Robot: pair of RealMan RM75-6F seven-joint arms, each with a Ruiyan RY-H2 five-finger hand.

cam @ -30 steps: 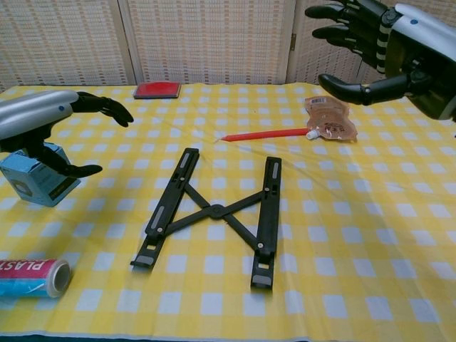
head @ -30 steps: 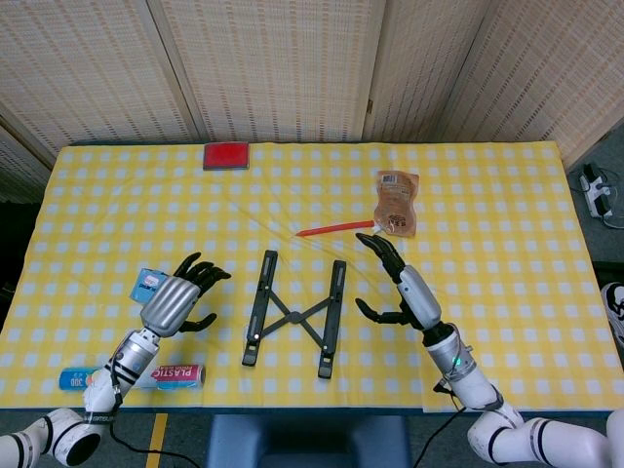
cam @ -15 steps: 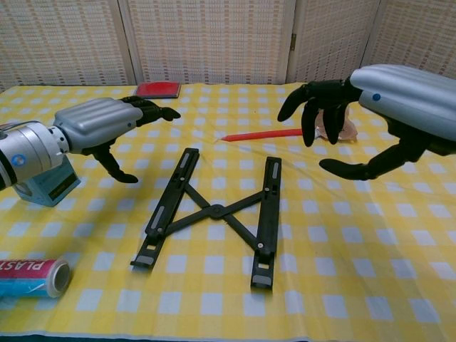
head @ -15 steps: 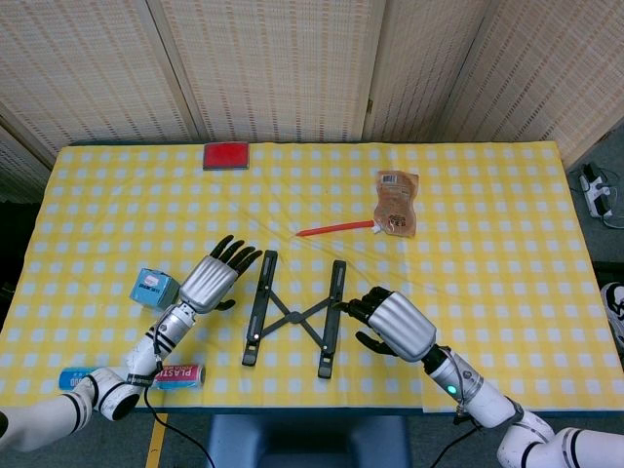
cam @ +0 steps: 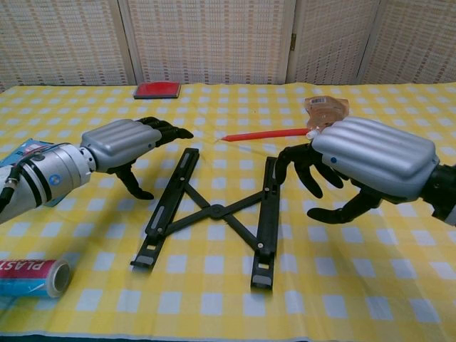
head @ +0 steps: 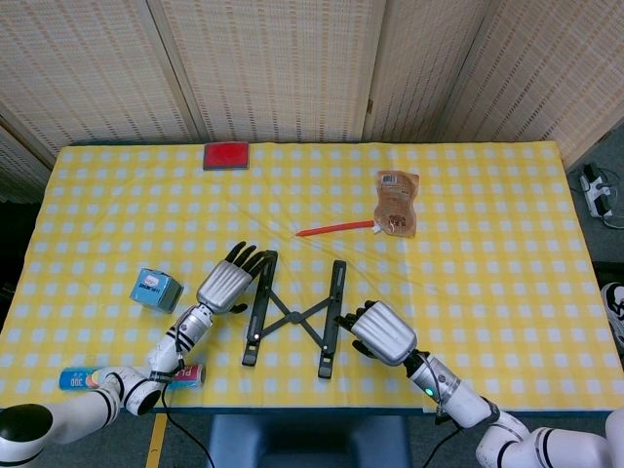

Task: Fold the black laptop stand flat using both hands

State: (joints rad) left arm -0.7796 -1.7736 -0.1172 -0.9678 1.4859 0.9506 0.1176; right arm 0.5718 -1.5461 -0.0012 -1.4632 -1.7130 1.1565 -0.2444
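The black laptop stand (head: 292, 314) (cam: 214, 211) lies spread on the checked cloth, two long rails joined by crossed bars. My left hand (head: 229, 285) (cam: 128, 146) hovers just left of the left rail, fingers stretched toward its far end, holding nothing. My right hand (head: 378, 331) (cam: 363, 162) sits just right of the right rail with its fingers curved down beside that rail's far half. Whether they touch the rail I cannot tell. Nothing is gripped by either hand.
A blue box (head: 156, 289) and a plastic-wrap roll (head: 180, 374) (cam: 28, 276) lie at the left front. A red pen (head: 333, 229) (cam: 267, 133), a brown pouch (head: 396, 202) (cam: 328, 110) and a red case (head: 226, 155) (cam: 157, 90) lie farther back.
Both hands have come down and inward from raised positions to flank the stand. The right hand's fingers have dropped beside the right rail; the stand has not moved.
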